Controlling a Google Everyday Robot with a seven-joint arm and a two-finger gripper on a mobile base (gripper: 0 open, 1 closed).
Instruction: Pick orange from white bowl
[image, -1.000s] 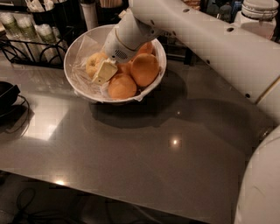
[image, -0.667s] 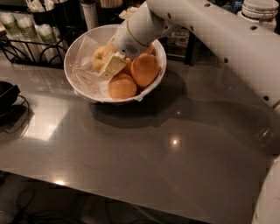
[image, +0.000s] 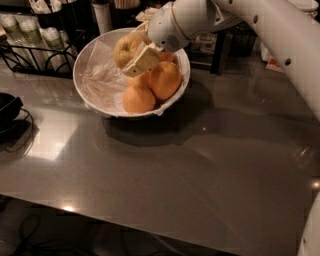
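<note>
The white bowl (image: 76, 80), lined with crinkled plastic, stands at the back of the grey table. My gripper (image: 132, 53) is over the bowl's middle, shut on the orange (image: 126, 48), the pale yellowish one. It holds the orange raised above the lining at about rim height. One cream finger (image: 142, 61) lies across the orange's near side; the other is hidden behind it. Deeper-orange oranges (image: 165, 80) (image: 138, 99) lie in the bowl's right half below the gripper; more are partly hidden by it.
A black wire rack with jars (image: 30, 37) stands at the back left. A black object with a cable (image: 7, 110) sits at the left edge. Cups and containers (image: 103, 15) line the back behind the bowl. My white arm (image: 260, 30) crosses the upper right.
My gripper has risen and moved right and back from the bowl's left side, carrying the pale orange up off the lining. The other oranges stayed put.
</note>
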